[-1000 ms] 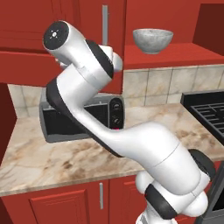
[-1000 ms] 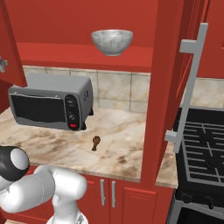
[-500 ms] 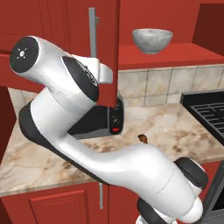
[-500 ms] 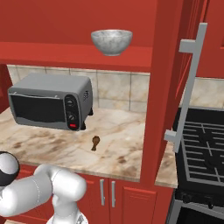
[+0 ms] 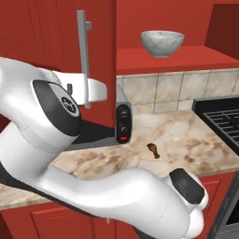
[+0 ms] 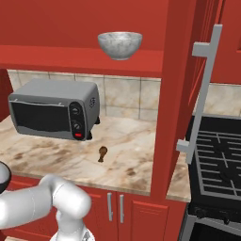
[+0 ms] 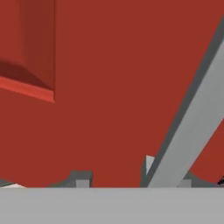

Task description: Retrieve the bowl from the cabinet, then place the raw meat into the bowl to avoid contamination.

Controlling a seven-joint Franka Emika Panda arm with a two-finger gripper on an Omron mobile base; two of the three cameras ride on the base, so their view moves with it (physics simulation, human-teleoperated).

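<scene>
Since a second ago the arm has swung over to the left and now bulks across the near left of the left base view, and the left cabinet door (image 5: 95, 60) has come further open, so more of the counter shows beyond it. That door stands with its broad front face in view and its long silver bar handle (image 5: 83, 56) upright, hiding much of the gray toaster oven (image 6: 54, 108) from the left camera; from the right camera the oven sits in plain sight on the marble counter (image 6: 132, 160), at the left against the tiled wall. On the right side the other cabinet door (image 6: 181, 94) also hangs open, its own bar handle (image 6: 203, 92) facing the near side, in front of the black stove (image 6: 219, 164). Up on the red cabinet shelf (image 6: 89, 61) the bowl (image 6: 120, 44) rests upright, mouth up, nothing around it. On the counter just right of the oven and a little nearer lies the raw meat (image 6: 102, 152), flat, its long axis running near to far, thick end far and thin bone end toward the near edge. From the hand camera a red door panel is close ahead with a silver bar (image 7: 192, 127) slanting across the right; the fingers are not clear enough there, so I cannot tell whether they are spread or closed.
</scene>
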